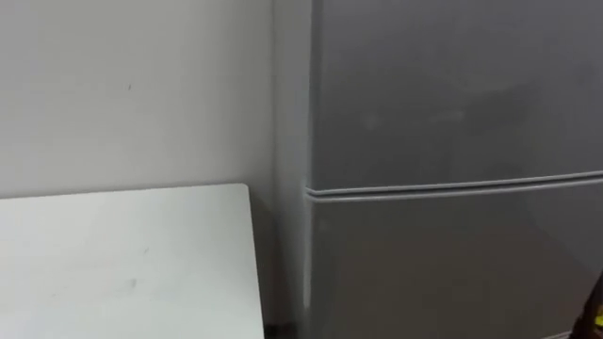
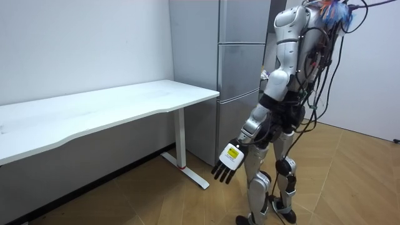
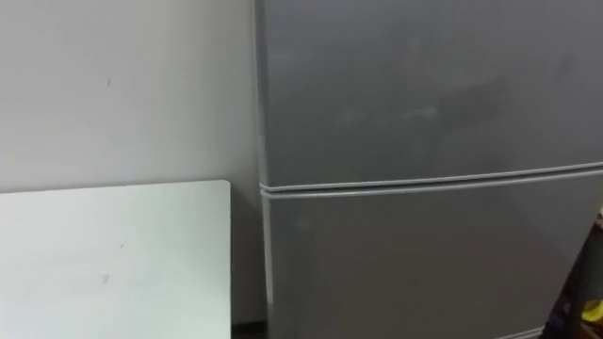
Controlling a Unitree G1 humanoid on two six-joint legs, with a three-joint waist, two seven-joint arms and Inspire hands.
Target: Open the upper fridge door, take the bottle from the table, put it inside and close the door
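Left hand [image 2: 228, 164]: hangs low beside the robot's thigh in the room view, fingers straight and slack, pointing at the floor, with nothing in its hold. Robot: stands upright close before the fridge and faces it, with the table at its left. Light brown wooden floor in a herringbone pattern [image 2: 350, 181]: lies under the robot and runs near and right in the room view. Small dark sliver with a yellow spot [image 3: 592, 309]: at the lower right edge of the eye views, too little of it showing to tell what it is. Bottle: its place cannot be told from these views. White flat-topped rectangular table on white metal legs [image 1: 122, 254]: near left in the eye views, its right edge just beside the fridge, with a narrow dark gap between them. Tall grey metal fridge [image 1: 452, 141]: right of the table, doors closed, with a horizontal seam parting the upper door from the door below it. Plain pale grey wall [image 1: 132, 94]: farthest, behind the table and left of the fridge.
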